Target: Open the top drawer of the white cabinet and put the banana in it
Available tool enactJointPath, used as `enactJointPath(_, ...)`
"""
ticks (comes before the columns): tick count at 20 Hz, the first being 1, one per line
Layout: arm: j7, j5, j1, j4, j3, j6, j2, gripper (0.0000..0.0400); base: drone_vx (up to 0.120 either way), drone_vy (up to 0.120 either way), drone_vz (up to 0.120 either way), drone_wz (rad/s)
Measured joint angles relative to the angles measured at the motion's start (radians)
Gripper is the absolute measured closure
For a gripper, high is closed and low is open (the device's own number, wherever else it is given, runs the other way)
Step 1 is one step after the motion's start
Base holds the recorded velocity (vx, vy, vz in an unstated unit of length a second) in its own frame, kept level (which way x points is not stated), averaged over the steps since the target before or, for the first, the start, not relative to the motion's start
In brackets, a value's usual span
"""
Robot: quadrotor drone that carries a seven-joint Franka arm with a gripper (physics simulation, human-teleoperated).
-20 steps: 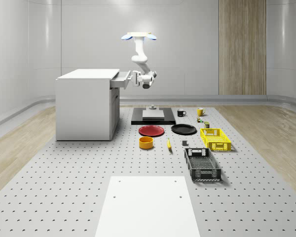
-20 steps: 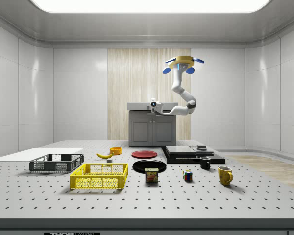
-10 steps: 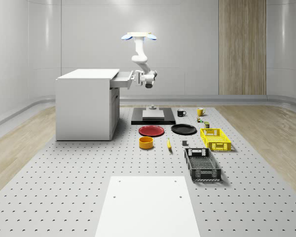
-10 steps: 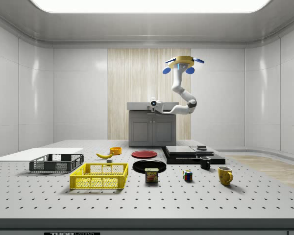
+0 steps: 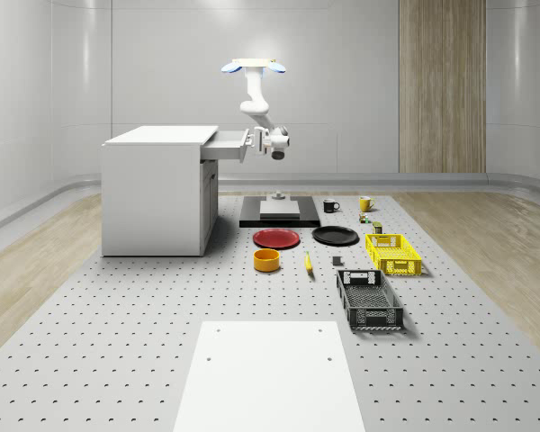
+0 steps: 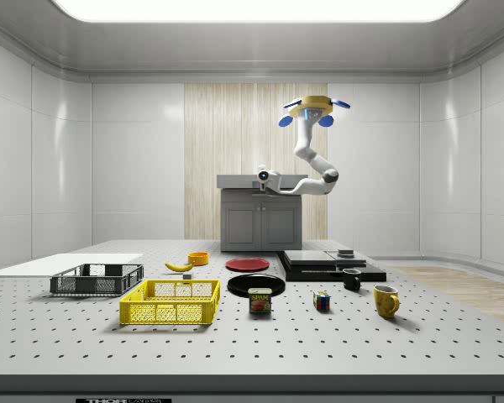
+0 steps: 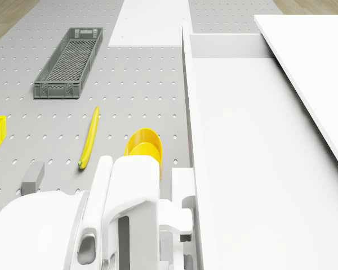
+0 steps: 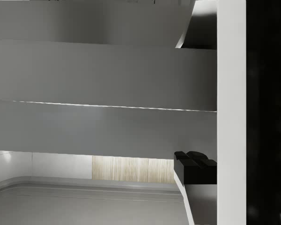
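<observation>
The drone hovers beside the white cabinet, on the whole-scene view's right of it. Its arm hangs down and bends toward the cabinet. The gripper is shut on the handle of the top drawer, which stands pulled out. In the drone view the drawer's bare inside lies open, with the gripper at its front wall. One black fingertip rests against the drawer front. The banana lies on the table beside the yellow bowl; the drone view also has the banana.
A red plate, black plate, black platform, yellow basket and grey crate lie on the table on the whole-scene view's right of the cabinet. Two mugs and small items sit behind the basket. A white sheet lies in front.
The gripper has moved away from the cabinet toward the whole-scene view's right, drawing the top drawer further out. The drone stays in place.
</observation>
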Motion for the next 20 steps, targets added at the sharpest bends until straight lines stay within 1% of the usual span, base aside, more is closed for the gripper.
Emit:
enactJointPath(2,0.018,-0.014,0.008,0.019,-0.024,-0.017,-0.009,0.0239,0.0,0.0,0.0,0.0)
enactJointPath(4,0.034,-0.031,0.017,0.039,-0.05,-0.033,-0.017,0.0261,0.0,0.0,0.0,0.0)
enactJointPath(5,0.041,-0.04,0.023,0.049,-0.062,-0.04,-0.021,0.0224,0.0,0.0,0.0,0.0)
enactJointPath(6,0.048,-0.048,0.028,0.058,-0.074,-0.046,-0.025,0.0174,0.0,0.12,0.0,0.0)
enactJointPath(7,0.054,-0.056,0.034,0.066,-0.084,-0.051,-0.03,0.0136,0.0,0.12,0.0,0.0)
enactJointPath(8,0.06,-0.063,0.04,0.073,-0.093,-0.054,-0.035,0.0106,0.0,0.12,0.0,0.0)
enactJointPath(10,0.071,-0.077,0.051,0.085,-0.108,-0.058,-0.044,0.0064,0.0,0.12,0.0,0.0)
enactJointPath(13,0.085,-0.094,0.067,0.096,-0.124,-0.057,-0.06,0.003,0.0,0.12,0.0,0.0)
enactJointPath(16,0.098,-0.109,0.081,0.102,-0.134,-0.051,-0.077,0.0014,0.013,0.12,0.0,0.0)
enactJointPath(20,0.113,-0.126,0.098,0.104,-0.143,-0.039,-0.099,0.0005,0.12,0.12,0.0,0.0)
